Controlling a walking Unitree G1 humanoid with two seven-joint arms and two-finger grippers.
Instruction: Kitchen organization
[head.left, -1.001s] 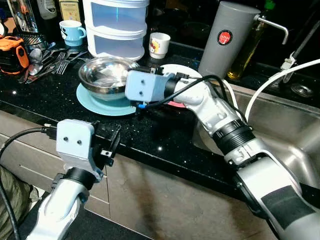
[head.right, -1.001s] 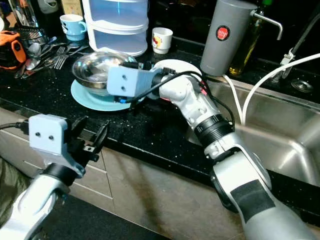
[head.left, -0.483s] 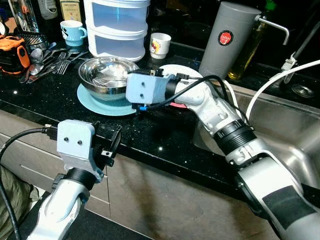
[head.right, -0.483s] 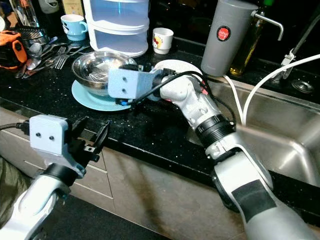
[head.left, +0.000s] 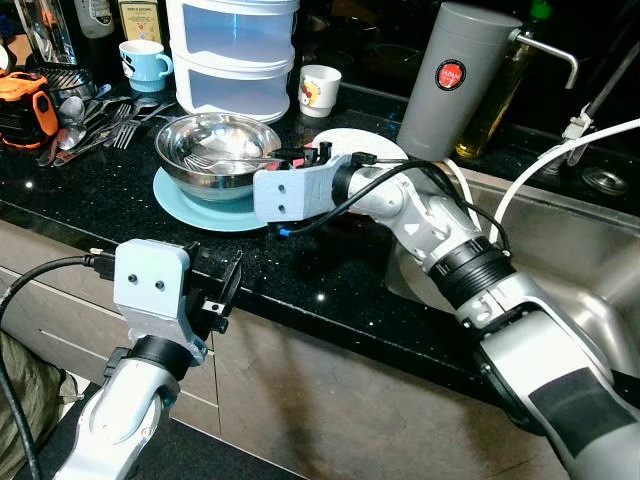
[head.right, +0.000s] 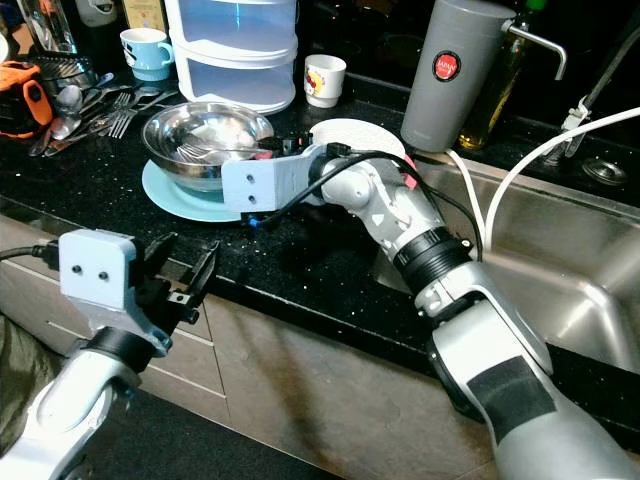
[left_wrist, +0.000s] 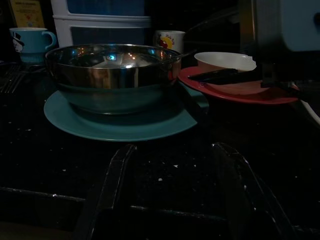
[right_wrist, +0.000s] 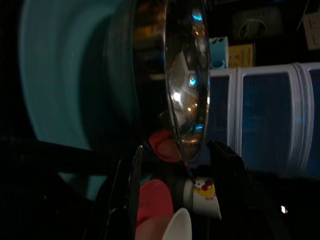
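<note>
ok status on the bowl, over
Right gripper at the steel bowl's rim, fingers open astride it. Left gripper idle at the counter edge, open. Bowl sits on the teal plate, fork inside. Nothing in the way.

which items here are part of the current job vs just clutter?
In play:
steel bowl with fork
teal plate under it
right gripper at the bowl's rim
red plate

Lying about:
blue mug
white cup
grey flask
loose cutlery
left gripper, idle

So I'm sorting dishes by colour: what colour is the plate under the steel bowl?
Teal-blue round plate, clearest in the left eye view.
</note>
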